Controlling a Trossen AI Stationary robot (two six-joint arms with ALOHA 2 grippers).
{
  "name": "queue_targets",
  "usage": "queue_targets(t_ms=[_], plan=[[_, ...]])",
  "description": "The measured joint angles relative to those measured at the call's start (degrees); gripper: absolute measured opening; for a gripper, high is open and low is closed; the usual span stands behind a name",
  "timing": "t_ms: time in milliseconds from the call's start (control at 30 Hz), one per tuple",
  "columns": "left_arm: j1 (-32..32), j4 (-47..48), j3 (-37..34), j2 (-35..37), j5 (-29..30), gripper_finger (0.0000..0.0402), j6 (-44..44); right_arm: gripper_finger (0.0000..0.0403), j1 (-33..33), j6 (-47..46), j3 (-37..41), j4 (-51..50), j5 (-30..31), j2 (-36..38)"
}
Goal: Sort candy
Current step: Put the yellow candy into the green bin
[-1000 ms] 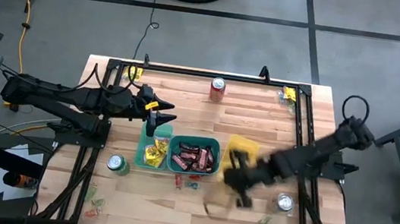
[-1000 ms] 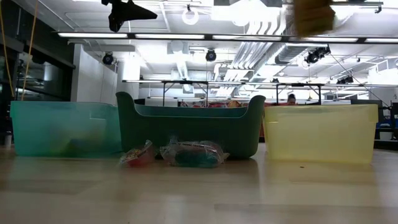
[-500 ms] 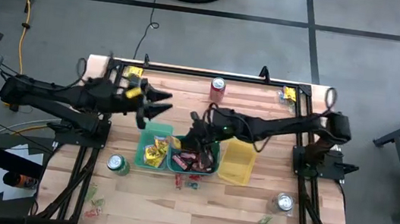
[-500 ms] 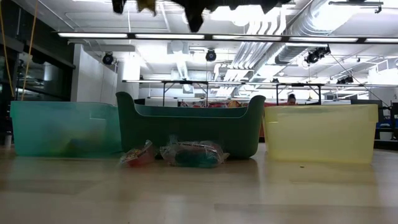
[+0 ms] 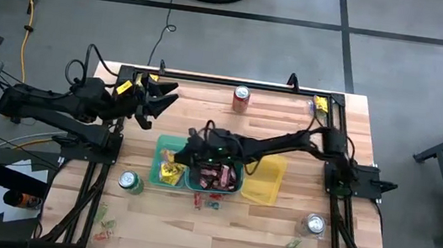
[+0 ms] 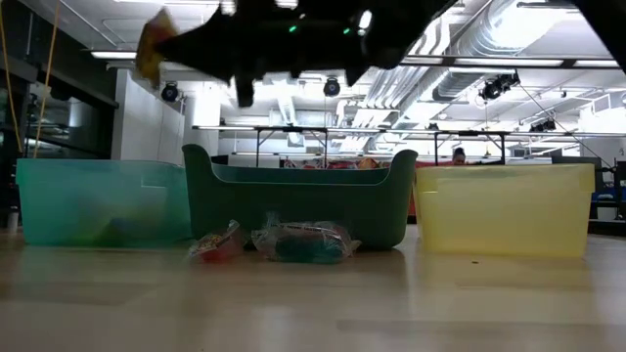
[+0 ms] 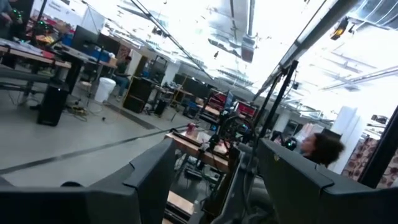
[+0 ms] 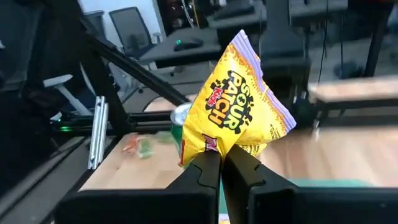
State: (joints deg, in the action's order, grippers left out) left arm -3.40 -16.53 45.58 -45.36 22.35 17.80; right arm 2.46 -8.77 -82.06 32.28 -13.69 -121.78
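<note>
My right gripper (image 5: 187,147) reaches across to the table's left and hovers over the light teal bin (image 5: 163,145), shut on a bright yellow candy packet (image 8: 239,99). In the low view the packet (image 6: 155,44) shows high above that bin (image 6: 98,200). More yellow packets (image 5: 171,169) lie in the light teal bin. Dark brown-red bars (image 5: 215,174) fill the dark teal bin (image 5: 238,160). My left gripper (image 5: 161,98) is raised near the table's far left, open and empty (image 7: 217,168). My right gripper pinches the yellow packet by one end (image 8: 219,144) between its two fingers (image 8: 205,171). The fingers come about level, pointing toward the table's left. The packet sticks out beyond the fingertips, lifted clear above the light teal bin.
A yellow bin (image 5: 265,180) stands right of the dark teal one. A red can (image 5: 241,98) sits far, a green can (image 5: 130,182) near left, a silver can (image 5: 315,225) near right. Small wrapped sweets lie before the bins (image 5: 210,201), near left (image 5: 107,227) and near right (image 5: 293,245).
My right arm swung from the table's near right, past the yellow and dark teal bins, toward the left, carrying the yellow packet over the light teal bin. My left gripper drew back from above that bin toward the far left edge.
</note>
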Motion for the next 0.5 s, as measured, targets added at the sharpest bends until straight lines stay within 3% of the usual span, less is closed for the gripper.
queue_targets(t_ms=[233,500], plan=[[0.0,0.09,-0.02,-0.24,-0.02,0.0218,0.04,0.0023,0.07,-6.98,-7.16,-11.0,1.2,-4.04],[0.0,0.07,-0.02,-0.26,-0.04,0.0218,-0.02,0.0153,-0.42,-6.73,-13.9,-21.21,1.64,-4.04]])
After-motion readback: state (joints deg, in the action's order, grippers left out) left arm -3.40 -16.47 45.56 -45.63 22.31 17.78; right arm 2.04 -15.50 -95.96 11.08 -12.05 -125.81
